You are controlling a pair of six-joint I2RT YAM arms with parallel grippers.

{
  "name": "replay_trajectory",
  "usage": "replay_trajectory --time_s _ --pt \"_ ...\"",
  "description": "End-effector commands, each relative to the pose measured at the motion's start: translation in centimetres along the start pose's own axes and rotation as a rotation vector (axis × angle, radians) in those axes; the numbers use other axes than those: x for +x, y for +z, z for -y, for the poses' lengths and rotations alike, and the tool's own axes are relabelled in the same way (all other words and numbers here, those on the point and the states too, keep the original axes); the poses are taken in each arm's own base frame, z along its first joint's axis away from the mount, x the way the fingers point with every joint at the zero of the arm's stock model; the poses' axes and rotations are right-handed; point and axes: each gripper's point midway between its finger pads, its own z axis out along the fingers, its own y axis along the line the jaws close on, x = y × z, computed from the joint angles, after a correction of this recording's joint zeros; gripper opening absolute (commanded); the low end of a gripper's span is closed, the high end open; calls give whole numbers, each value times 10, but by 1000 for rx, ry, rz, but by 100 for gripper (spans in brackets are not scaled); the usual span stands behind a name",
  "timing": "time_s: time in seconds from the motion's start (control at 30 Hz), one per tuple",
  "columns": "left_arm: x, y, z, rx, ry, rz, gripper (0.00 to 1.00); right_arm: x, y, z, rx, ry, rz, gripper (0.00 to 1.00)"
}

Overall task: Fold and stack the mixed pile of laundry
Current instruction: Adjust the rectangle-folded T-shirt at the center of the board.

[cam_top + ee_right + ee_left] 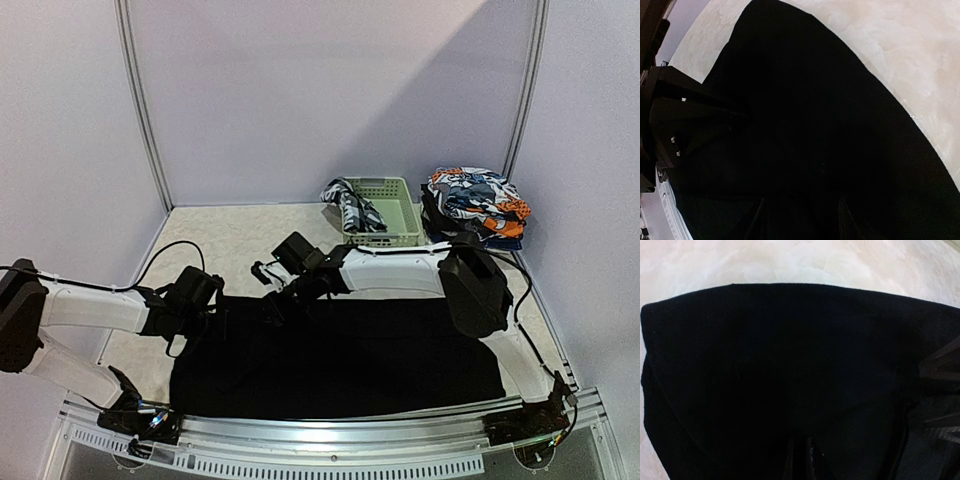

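Note:
A large black cloth (340,355) lies spread across the near half of the table. My left gripper (208,313) is at its far left corner. In the left wrist view its fingers (800,462) stand nearly together with the black cloth (790,340) draped out from them. My right gripper (273,303) reaches leftward to the cloth's far edge, close to the left one. Its fingers (801,220) stand apart over the black cloth (815,125). The dark fabric hides whether any lies between them. A black-and-white checked shirt (350,205) hangs over the basket's left rim.
A pale green slotted basket (397,218) stands at the back right. Beside it is a stack of orange-blue-white printed pieces (478,198) on dark clothes. White walls close the back and sides. The left gripper's body (690,120) shows close by in the right wrist view.

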Motion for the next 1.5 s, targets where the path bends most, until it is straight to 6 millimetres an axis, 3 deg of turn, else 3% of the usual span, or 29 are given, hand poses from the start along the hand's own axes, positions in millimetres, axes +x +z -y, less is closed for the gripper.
replay_trajectory --time_s 0.0,0.4,0.83,1.03,1.47 --pt "-1 3 -4 5 -26 9 10 7 12 -12 -66 -54 -34 48" --pt "4 9 -3 13 -28 -5 8 6 28 -7 -77 -98 -21 40" --pt "7 10 -9 -12 -31 -8 7 4 26 -18 -88 -160 -5 16" --pt "6 13 -14 -43 -46 -7 6 4 10 -33 -86 -199 16 3" --pt "7 18 -22 -85 -60 -19 4 27 -24 -36 -60 -248 15 2"
